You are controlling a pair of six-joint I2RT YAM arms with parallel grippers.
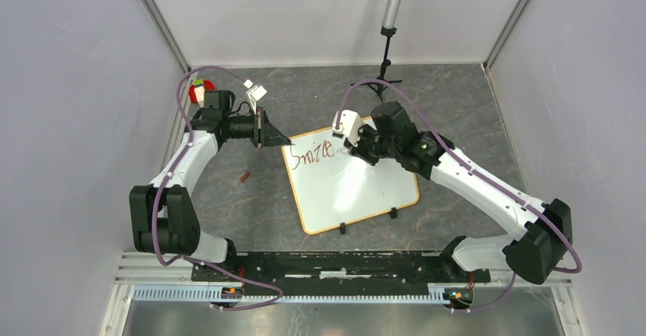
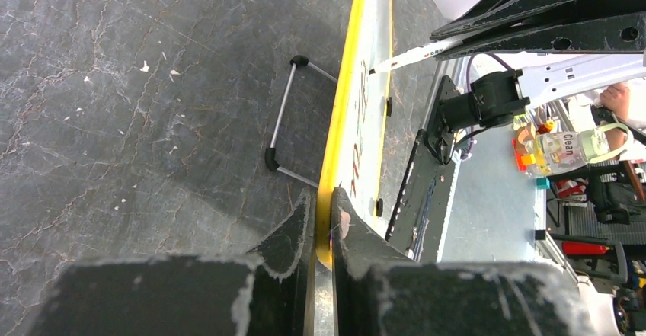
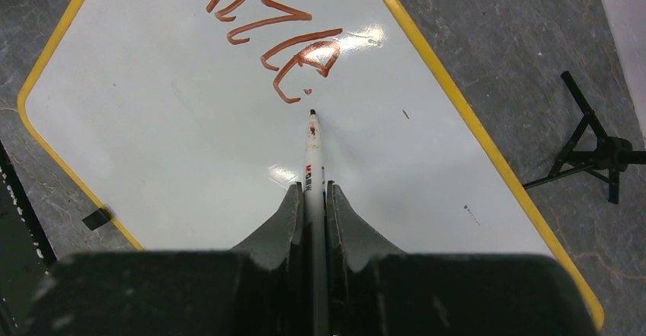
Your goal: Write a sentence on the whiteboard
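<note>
Right gripper [image 3: 312,199] is clenched on the marker [image 3: 313,149], tip just past the last letter of the "Smile" lettering [image 3: 274,46] at the board's [image 3: 190,161] far-left corner. We can't tell if it's touching, and we judge it's lined up for the next word. Left gripper [image 2: 322,208] is clamped on the board's frame by that corner, which we read as pinning it against pen drag.

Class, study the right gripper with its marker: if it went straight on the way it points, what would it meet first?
The marker held in the right gripper leads, so its tip would meet the whiteboard first, just short of the red lettering; it may already be touching.
</note>
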